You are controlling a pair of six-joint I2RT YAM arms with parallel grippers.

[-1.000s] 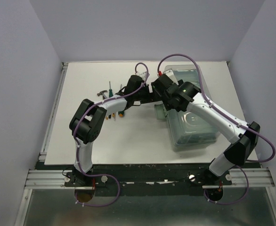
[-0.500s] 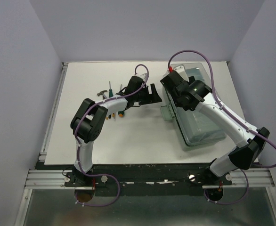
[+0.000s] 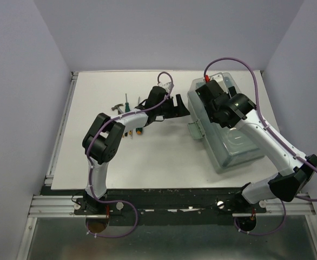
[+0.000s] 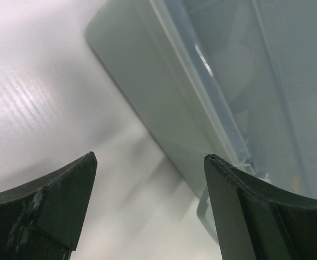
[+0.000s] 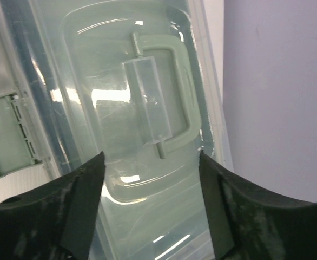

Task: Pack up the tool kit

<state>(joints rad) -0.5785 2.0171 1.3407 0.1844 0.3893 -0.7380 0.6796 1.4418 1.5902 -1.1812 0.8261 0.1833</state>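
Note:
The grey-green toolbox point(image 3: 229, 138) lies at the right of the table, its translucent lid down and its long side turned at an angle. My right gripper point(image 3: 211, 90) hovers open over its far end. In the right wrist view it point(image 5: 151, 158) is empty above the lid's handle point(image 5: 172, 97). My left gripper point(image 3: 182, 108) is open and empty just left of the box. In the left wrist view it point(image 4: 150, 162) faces the box's side wall point(image 4: 164, 108). A small hammer point(image 3: 117, 105) and a green-handled screwdriver point(image 3: 126, 103) lie at the far left.
More small tools point(image 3: 135, 130) lie under the left forearm, partly hidden. A green latch flap point(image 3: 194, 129) sticks out from the box's left side and also shows in the right wrist view point(image 5: 10, 138). The white wall point(image 5: 277, 81) stands close behind the box.
My right arm swung right and back, away from the left gripper and over the lid. The toolbox shifted right and turned. The left gripper moved slightly right.

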